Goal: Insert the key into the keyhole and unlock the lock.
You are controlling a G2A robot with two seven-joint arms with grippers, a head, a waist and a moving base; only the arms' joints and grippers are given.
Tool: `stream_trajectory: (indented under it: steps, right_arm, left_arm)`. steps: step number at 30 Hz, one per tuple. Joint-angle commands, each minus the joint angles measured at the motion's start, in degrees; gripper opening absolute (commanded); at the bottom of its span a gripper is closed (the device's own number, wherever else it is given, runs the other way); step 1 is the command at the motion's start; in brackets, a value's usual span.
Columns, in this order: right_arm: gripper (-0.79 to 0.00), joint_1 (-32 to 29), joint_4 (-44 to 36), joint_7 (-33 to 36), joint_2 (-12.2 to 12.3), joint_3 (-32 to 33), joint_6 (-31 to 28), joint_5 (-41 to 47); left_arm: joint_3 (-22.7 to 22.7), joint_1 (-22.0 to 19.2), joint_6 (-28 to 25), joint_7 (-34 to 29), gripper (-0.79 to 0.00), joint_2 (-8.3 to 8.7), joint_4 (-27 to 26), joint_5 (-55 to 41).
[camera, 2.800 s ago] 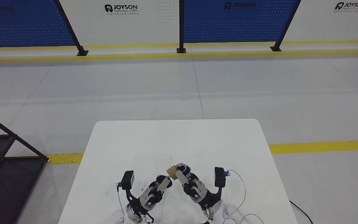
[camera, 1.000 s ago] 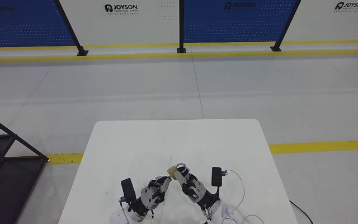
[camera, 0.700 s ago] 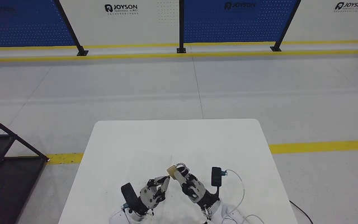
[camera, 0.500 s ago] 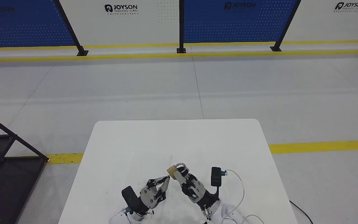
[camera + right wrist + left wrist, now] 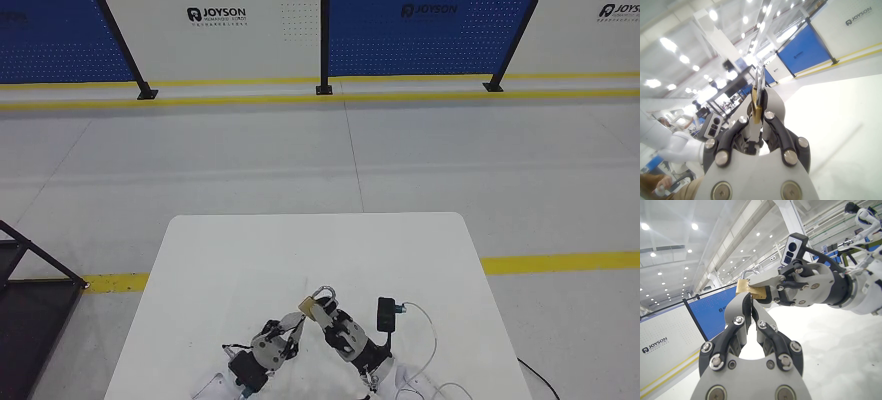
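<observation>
Hard-to-see bits first: key (image 5: 751, 297) is mostly buried between the L gripper (image 5: 750, 298) pads. Only a thin metal sliver shows at the tips, right at the underside of the lock (image 5: 745, 289). Keyhole is covered by those tips, so can't tell if the blade is in or just touching. Shackle (image 5: 748, 273) stands up out of the lock body; one leg runs behind a finger of the R gripper (image 5: 761, 98), so can't tell latched vs popped. In top view both arms are cut off at the frame edge on the robot side of the lock, and fingertips and lock overlap too much to separate. L gripper: fingers pinched nearly together, tips converging on the key sliver, narrow gap between the pads further back. Its tips butt against the lock's bottom face, coming in from the lock's left. R gripper: clamped on the brass lock body, one finger per flat face, shackle poking out past the tips. R wrist view has the lock edge-on, body sunk deep between the pads. Lock is held up in the air, white table (image 5: 300, 250) beneath it, no contact w/ the surface. White cable (image 5: 425, 335) lies on the table to the right of the lock, just past the R arm's black wrist cam (image 5: 385, 312).
</observation>
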Motion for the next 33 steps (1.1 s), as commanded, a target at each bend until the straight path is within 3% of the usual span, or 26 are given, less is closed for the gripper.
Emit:
stream_trajectory:
  steps: [1, 5, 6, 7, 15, 20, 26, 29, 33]
  right_arm:
    - [-0.785, 0.0, 0.0, 0.0, 0.0, 0.0, 0.0, 0.0]
    - [-0.785, -0.1, -0.1, -0.2, 0.1, 0.0, -0.1, 0.0]
    - [-0.785, -0.1, -0.1, -0.2, 0.1, 0.0, -0.1, 0.0]
    - [-0.785, -0.1, -0.1, -0.3, 0.1, 0.1, 0.0, 0.0]
    - [-0.785, 0.5, 0.9, -0.4, 0.2, 0.9, 1.4, 2.1]
    - [-0.785, 3.8, 3.3, 9.0, -0.4, -1.4, 6.7, 5.7]
    - [-0.785, 10.1, 8.1, 20.6, -2.4, -9.0, 15.9, 5.6]
    - [-0.785, 12.8, 11.3, 22.5, -3.9, -13.2, 20.4, 3.7]
    - [-0.785, 15.2, 14.5, 20.9, -5.6, -17.0, 24.5, 1.8]
  left_arm:
    - [-0.1, -0.1, 1.3, 0.1, -0.785, -0.05, 0.1, 0.6]
    - [0.4, 0.0, -0.6, 1.3, -0.785, -0.21, 0.2, -1.3]
    - [0.6, 0.1, -1.7, 1.5, -0.286, -0.27, 0.1, -2.3]
    - [0.6, 0.1, -2.5, 1.9, 0.000, -0.30, 0.0, -3.0]
    - [-1.7, 2.9, -13.9, 1.6, 0.000, 0.71, -2.5, -9.3]
    - [-11.2, 9.7, -18.6, 0.8, 0.000, 3.20, -8.2, -12.9]
    - [-25.4, 19.3, -16.8, -1.7, 0.000, 5.40, -14.0, -17.1]
    - [-29.2, 22.3, -18.1, -1.2, 0.000, 5.76, -15.0, -20.1]
    - [-31.1, 24.0, -20.1, -0.3, 0.000, 5.89, -14.9, -21.2]
